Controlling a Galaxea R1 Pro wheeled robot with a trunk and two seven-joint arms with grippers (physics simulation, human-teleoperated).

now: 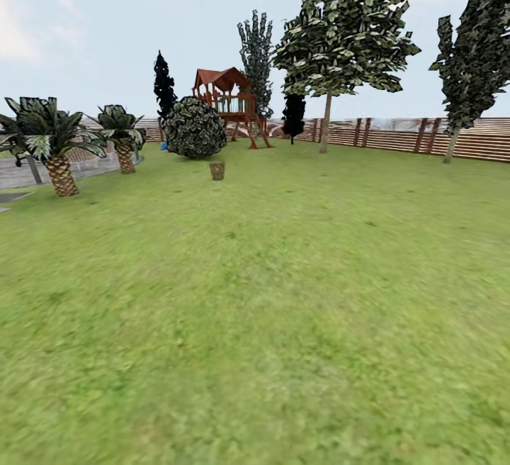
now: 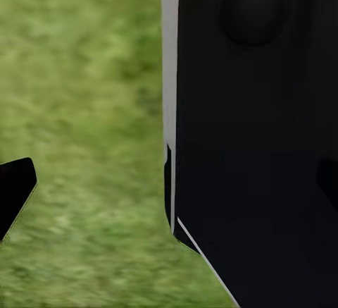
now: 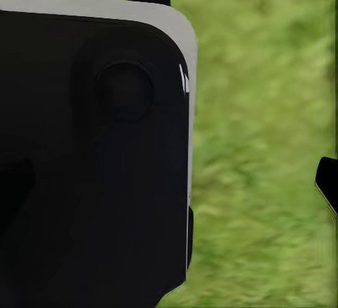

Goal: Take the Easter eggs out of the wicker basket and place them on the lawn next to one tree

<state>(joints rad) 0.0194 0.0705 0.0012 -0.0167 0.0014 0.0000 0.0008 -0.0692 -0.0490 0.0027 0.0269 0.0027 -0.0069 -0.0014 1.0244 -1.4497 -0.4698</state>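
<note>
The basket stands small and far off on the lawn, just in front of a round bush, with the playset behind the bush and the pale-trunked tree well to the right of it by the fence. No eggs can be made out at this distance. Each wrist view has blurred grass beside a black robot body, with a dark finger tip at one edge, and I cannot tell whether either gripper's fingers are apart or together.
</note>
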